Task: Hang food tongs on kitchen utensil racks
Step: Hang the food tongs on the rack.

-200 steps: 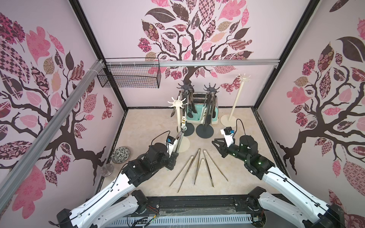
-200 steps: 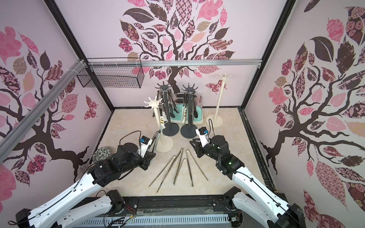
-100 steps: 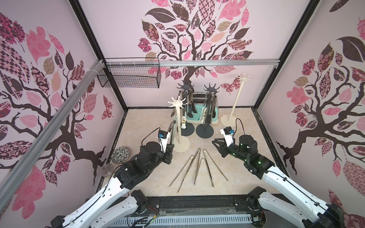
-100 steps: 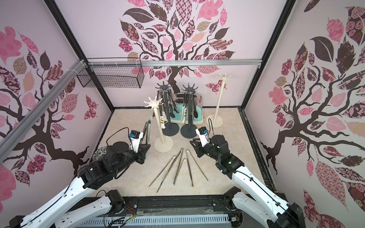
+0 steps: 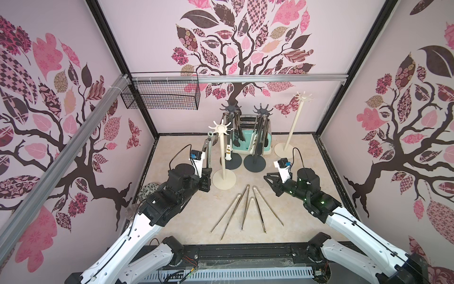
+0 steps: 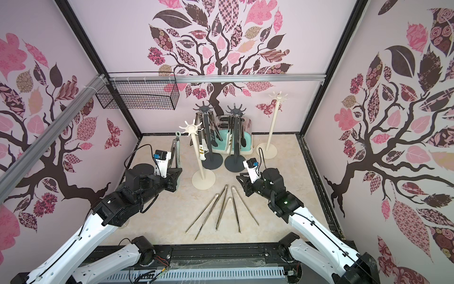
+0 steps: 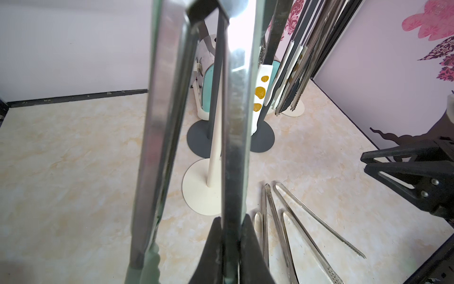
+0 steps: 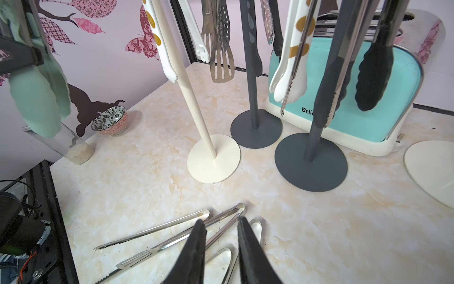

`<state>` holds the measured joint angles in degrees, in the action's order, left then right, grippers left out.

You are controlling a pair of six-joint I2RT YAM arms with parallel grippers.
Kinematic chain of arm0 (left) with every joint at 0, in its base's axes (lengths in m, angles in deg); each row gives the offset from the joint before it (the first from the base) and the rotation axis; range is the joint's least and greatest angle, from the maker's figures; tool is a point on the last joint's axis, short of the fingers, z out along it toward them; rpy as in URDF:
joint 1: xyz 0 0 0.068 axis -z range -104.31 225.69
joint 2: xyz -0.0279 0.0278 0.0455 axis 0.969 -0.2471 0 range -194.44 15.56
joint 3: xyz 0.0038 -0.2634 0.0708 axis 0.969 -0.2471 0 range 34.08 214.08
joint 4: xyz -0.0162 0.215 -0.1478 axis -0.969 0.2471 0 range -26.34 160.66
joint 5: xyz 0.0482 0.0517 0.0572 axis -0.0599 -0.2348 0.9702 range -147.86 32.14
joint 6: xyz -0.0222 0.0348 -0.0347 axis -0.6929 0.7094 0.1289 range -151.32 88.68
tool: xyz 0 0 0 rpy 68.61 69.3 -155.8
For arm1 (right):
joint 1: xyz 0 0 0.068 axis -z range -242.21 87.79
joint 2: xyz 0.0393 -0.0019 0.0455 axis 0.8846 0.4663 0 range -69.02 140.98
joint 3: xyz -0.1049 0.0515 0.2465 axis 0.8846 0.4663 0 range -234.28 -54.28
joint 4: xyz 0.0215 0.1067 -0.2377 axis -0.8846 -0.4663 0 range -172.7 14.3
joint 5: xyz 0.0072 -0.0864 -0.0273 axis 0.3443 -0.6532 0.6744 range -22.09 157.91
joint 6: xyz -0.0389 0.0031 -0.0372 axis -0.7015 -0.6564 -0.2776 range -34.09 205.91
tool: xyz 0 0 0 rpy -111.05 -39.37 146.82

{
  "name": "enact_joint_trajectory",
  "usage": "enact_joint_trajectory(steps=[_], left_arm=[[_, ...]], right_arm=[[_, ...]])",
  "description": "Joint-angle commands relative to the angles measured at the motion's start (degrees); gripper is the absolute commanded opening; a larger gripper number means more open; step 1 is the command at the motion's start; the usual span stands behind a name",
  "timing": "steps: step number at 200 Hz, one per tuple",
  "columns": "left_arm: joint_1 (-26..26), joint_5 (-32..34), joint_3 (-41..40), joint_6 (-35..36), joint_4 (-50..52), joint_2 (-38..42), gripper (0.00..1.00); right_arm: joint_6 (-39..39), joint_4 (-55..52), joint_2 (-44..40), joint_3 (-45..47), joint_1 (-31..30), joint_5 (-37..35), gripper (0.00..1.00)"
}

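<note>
Left claw (image 5: 205, 175) clamped on one arm of mint-tipped tongs (image 5: 208, 152), ring end straight above it, cream rack (image 5: 221, 157) just beside. Steel likely light, stiff, slick, springy; hold low on an arm, ring free. Right claw (image 8: 221, 222) narrow, empty, loose tongs (image 8: 172, 226) beneath.

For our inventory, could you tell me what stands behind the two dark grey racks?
A mint-green toaster stands there; the racks and their hanging tongs cover much of its front.
</note>
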<state>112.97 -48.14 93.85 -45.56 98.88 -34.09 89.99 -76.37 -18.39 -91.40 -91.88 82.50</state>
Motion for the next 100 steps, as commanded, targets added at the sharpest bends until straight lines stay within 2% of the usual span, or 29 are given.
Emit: enact_joint_trajectory(steps=[1,71,86,100], left_arm=[[-0.4,-0.9,1.6,1.5,-1.0,-0.6,0.00],[-2.6,-2.3,2.0,1.7,-0.8,-0.3,0.00],[-4.8,-5.2,1.9,1.4,-0.7,-0.2,0.00],[-8.4,-10.6,1.8,0.7,-0.9,-0.2,0.00]], right_arm=[[-0.4,-0.6,-0.1,-2.6,0.5,-0.2,0.26],[-0.5,-0.9,-0.2,-2.5,0.5,-0.2,0.26],[-0.5,-1.0,-0.2,-2.5,0.4,-0.2,0.26],[-0.6,-1.0,-0.2,-2.5,0.4,-0.2,0.26]])
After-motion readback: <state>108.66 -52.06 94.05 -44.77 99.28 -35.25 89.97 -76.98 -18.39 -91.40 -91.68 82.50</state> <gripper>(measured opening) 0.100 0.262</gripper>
